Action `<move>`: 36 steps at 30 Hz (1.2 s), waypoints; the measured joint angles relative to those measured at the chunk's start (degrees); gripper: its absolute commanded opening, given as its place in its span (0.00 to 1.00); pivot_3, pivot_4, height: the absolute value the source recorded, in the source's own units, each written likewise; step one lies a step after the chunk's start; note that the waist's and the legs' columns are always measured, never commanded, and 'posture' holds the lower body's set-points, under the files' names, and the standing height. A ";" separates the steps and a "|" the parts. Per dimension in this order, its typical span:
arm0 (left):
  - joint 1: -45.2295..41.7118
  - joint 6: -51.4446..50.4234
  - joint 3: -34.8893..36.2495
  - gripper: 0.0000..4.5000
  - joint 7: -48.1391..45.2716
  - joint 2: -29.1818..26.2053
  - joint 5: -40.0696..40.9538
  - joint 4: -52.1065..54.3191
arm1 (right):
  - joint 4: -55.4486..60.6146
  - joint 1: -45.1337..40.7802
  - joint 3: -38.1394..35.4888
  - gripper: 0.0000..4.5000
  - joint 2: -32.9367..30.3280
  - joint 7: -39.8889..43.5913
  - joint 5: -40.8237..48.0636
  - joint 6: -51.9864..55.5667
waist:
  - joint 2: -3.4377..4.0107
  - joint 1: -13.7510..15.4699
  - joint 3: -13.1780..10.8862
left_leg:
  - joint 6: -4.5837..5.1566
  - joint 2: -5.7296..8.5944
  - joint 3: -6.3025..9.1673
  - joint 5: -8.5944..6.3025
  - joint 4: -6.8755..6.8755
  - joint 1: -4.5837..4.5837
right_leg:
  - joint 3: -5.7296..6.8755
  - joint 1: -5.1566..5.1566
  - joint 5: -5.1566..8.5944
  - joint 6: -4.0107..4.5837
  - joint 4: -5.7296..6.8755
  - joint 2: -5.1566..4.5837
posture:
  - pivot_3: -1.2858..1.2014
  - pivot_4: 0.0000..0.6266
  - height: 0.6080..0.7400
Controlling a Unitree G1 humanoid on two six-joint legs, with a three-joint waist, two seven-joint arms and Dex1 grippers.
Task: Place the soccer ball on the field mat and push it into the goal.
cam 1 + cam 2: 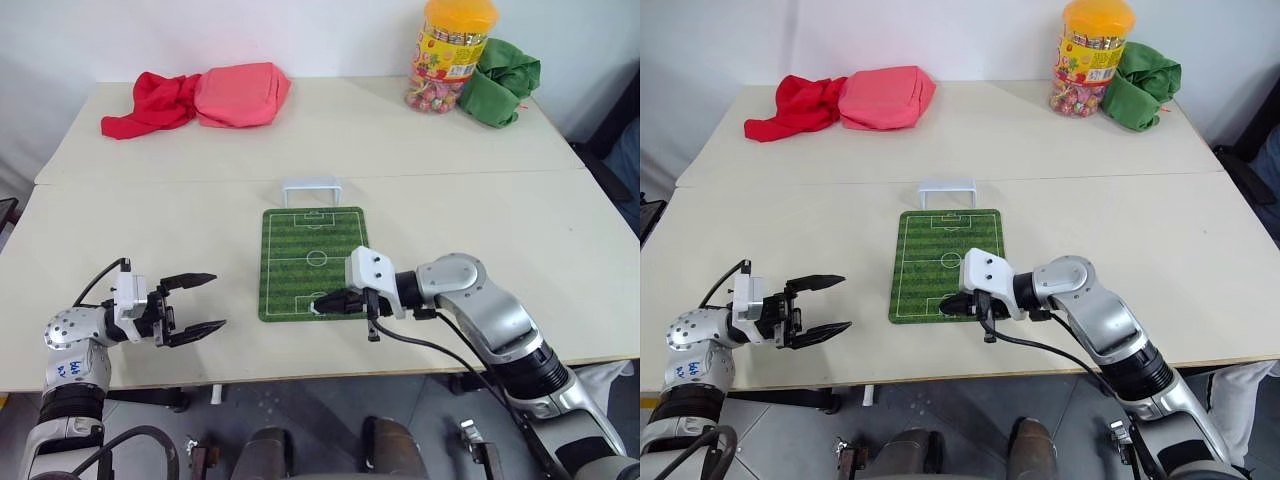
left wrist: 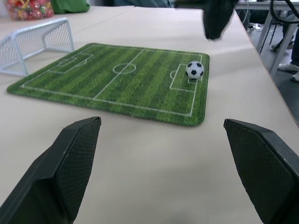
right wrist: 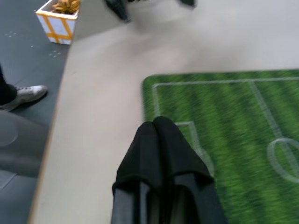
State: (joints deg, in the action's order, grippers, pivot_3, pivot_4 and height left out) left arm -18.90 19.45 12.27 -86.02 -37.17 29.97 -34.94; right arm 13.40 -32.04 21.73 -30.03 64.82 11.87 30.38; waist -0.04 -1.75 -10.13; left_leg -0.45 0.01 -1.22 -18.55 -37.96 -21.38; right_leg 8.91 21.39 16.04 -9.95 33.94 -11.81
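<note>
With the soccer ball (image 2: pixel 195 69) already resting on the field mat (image 1: pixel 300 250), inside the printed goal box at the mat's near end, what remains is the push toward the goal (image 1: pixel 311 189), which stands just past the mat's far edge. The right gripper (image 1: pixel 333 302) hangs over that near end with its 2 fingers (image 3: pixel 156 144) pressed together and nothing between them, which suits a nudge better than a grasp. To do it well, I judge the closed tips should come down behind the ball on its near side, meet it dead centre, and travel straight up the mat's long axis; an off-centre touch on so small a ball would likely send it off the side. The left gripper (image 1: pixel 190 303) waits over the bare worktop (image 1: pixel 120 220) to the mat's left, fingers (image 2: pixel 70 154) spread wide and empty. From the left wrist the ball and the goal's netting are plain, whereas in the head views the right gripper covers the ball. From the right wrist, the shut fingertips and the mat's near corner are seen.
</note>
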 measured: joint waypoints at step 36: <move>-3.28 0.17 -0.35 1.00 0.07 0.40 -1.39 -2.31 | -22.95 -12.42 -10.03 0.03 0.03 -6.45 -3.85 -10.42 | -0.03 0.11 0.00 | 0.00 -0.02 -0.01 0.00 0.00 -0.03 | 0.01 0.02 -0.01 0.01 -0.02 0.02 | 0.52 0.24 1.00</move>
State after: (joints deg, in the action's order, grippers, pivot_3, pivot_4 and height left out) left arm -22.18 19.62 11.93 -85.96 -36.77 28.58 -37.24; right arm -9.55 -44.45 11.71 -30.00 58.37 8.03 19.96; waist -0.06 -1.65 -10.13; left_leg -0.45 -0.01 -1.22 -18.55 -37.97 -21.41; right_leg 8.92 21.41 16.03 -9.94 33.93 -11.79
